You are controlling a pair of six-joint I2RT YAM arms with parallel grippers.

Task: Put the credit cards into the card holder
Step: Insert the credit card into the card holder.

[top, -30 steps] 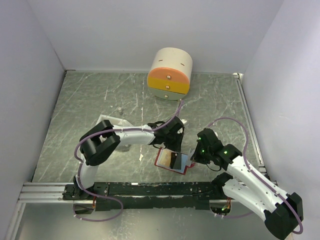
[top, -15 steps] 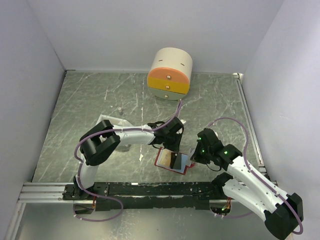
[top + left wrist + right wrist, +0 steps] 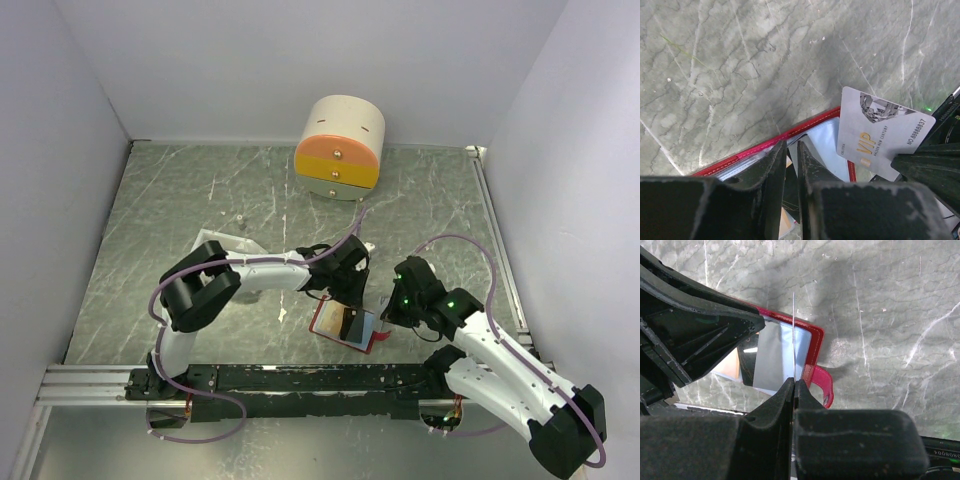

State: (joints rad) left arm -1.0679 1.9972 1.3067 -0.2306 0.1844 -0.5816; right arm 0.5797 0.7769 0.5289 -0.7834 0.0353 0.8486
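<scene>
While the right gripper [image 3: 793, 382] clamps a grey VIP card [image 3: 880, 132] at the right edge of the open red card holder [image 3: 345, 325], the left gripper [image 3: 791, 147] hangs over its pale sleeves, jaws a slit apart. Whether they nip anything, I cannot tell. The holder lies on the marbled table [image 3: 200, 200] near the arms' bases.

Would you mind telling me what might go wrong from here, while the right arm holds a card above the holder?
1. The right gripper pinches the silver card by one end; if it meets a sleeve of the card holder askew, it may bend or slip.
2. The left gripper hangs close beside that card over the holder, so the two may collide.
3. A hard push might slide the holder.
</scene>
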